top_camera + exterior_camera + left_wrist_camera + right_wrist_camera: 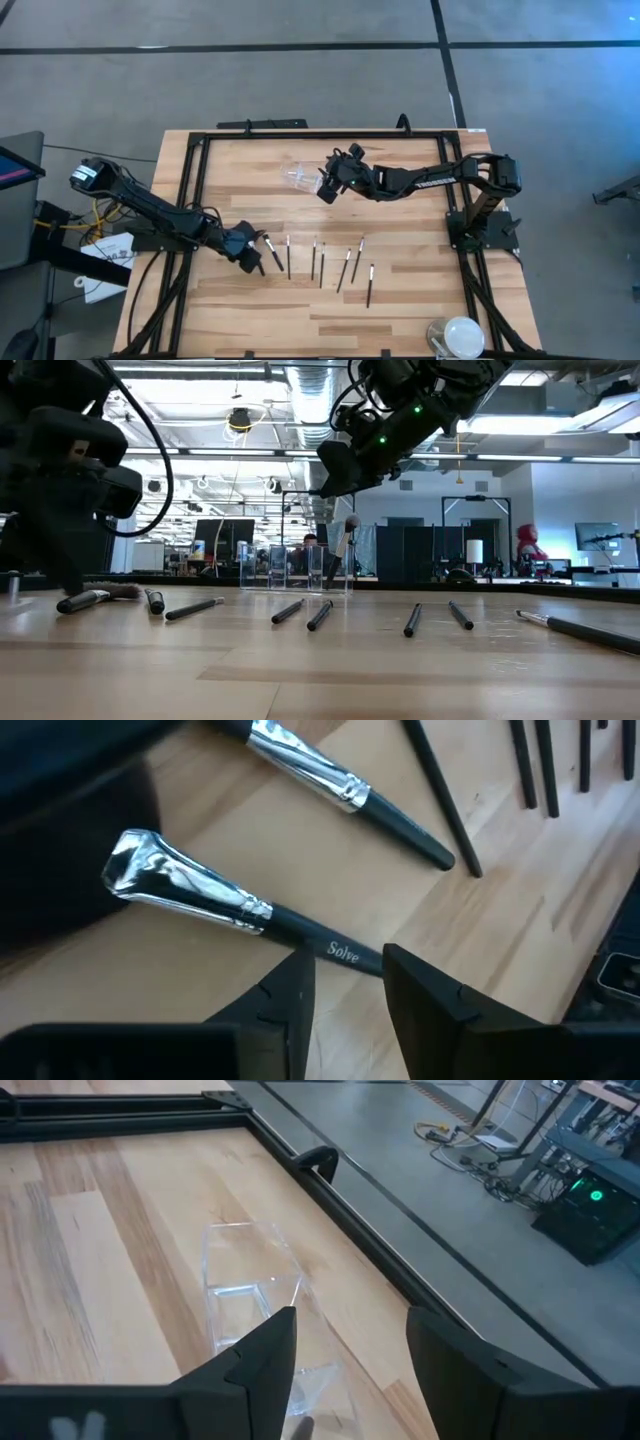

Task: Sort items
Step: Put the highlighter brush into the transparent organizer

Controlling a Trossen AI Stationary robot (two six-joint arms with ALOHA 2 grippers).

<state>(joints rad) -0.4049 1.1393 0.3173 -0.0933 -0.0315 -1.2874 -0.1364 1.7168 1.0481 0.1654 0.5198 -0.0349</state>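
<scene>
Left tool [345, 995] low over tabletop [400, 310], lower left of high view, fingers spread astride black handle of brush [240, 905], not gripping. Other brushes [345, 268] in loose row, lower centre. Right tool [345, 1345] spread, empty, above clear holder [250, 1285], upper centre. White disc [462, 333] lower right.

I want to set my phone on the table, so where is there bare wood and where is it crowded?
Bare wood lies along the near edge, below the row of makeup brushes and left of the round disc. More sits in the far left corner, left of the clear holder. It is crowded mid-table, where the left gripper works the brushes and the right gripper hangs over the holder.
</scene>
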